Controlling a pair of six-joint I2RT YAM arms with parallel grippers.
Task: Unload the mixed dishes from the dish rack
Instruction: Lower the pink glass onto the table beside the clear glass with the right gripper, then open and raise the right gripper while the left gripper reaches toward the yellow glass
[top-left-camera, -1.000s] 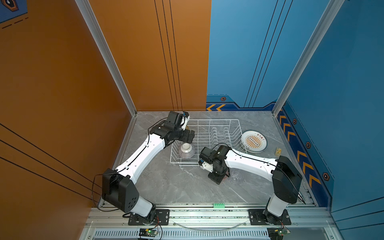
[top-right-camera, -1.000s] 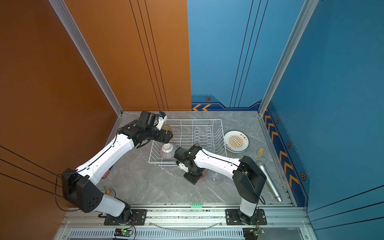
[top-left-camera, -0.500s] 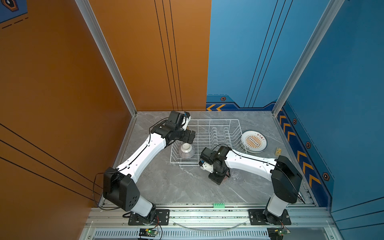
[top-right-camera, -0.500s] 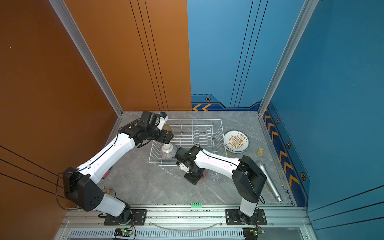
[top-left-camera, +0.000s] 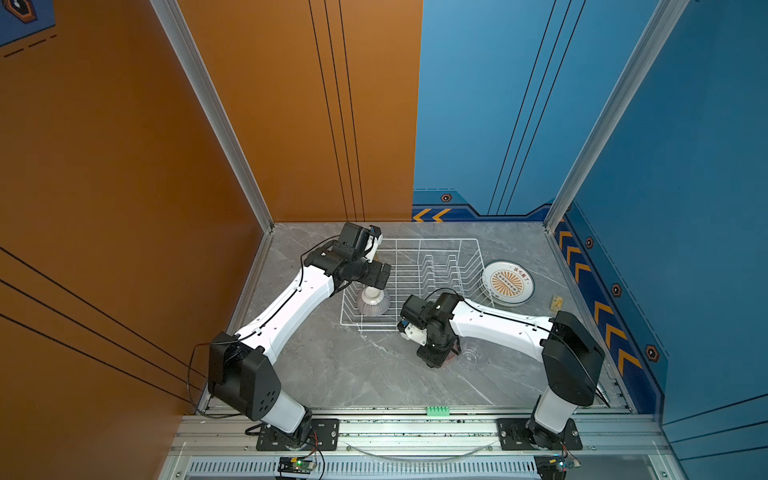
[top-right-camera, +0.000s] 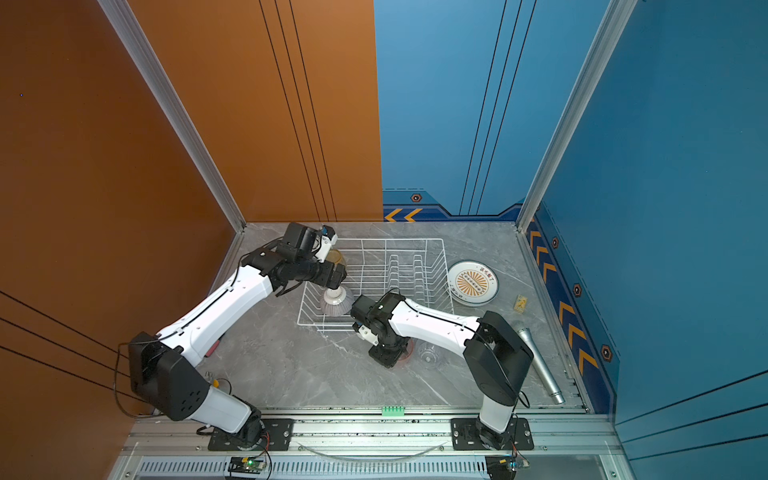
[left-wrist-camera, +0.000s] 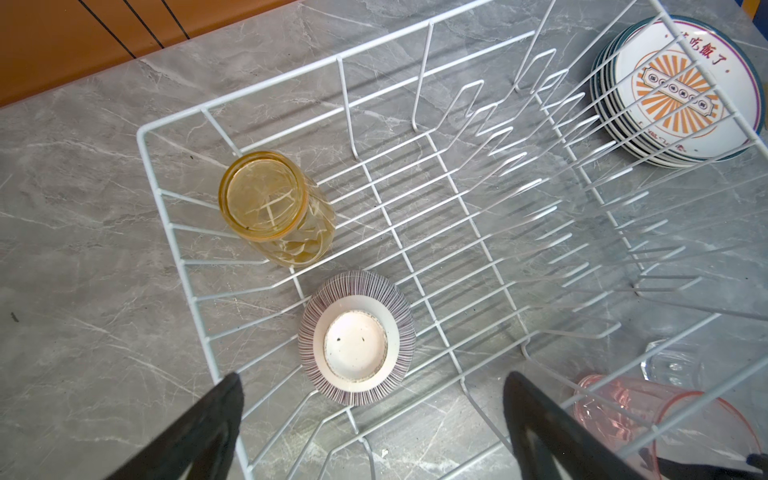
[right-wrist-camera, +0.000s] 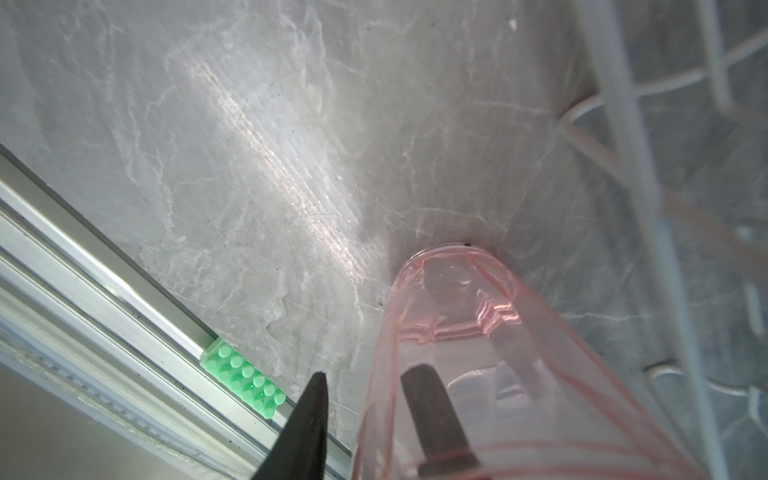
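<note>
The right fingers (right-wrist-camera: 305, 428) had just loosened astride the wall of the pink tumbler (right-wrist-camera: 457, 332), leaving it standing on the desk (right-wrist-camera: 249, 166) beside the dish rack (left-wrist-camera: 341, 58), so one more dish looked unloaded. The left fingers (left-wrist-camera: 199, 436) hung wide above the striped bowl (left-wrist-camera: 357, 336), which sat in the rack with the yellow tumbler (left-wrist-camera: 274, 208).

Pink tumbler (right-wrist-camera: 511, 357), purple-striped bowl (left-wrist-camera: 356, 337)

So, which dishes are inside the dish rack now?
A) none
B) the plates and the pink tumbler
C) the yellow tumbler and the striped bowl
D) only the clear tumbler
C: in the left wrist view the yellow tumbler and the striped bowl sit within the dish rack; the plates lie outside.
</note>
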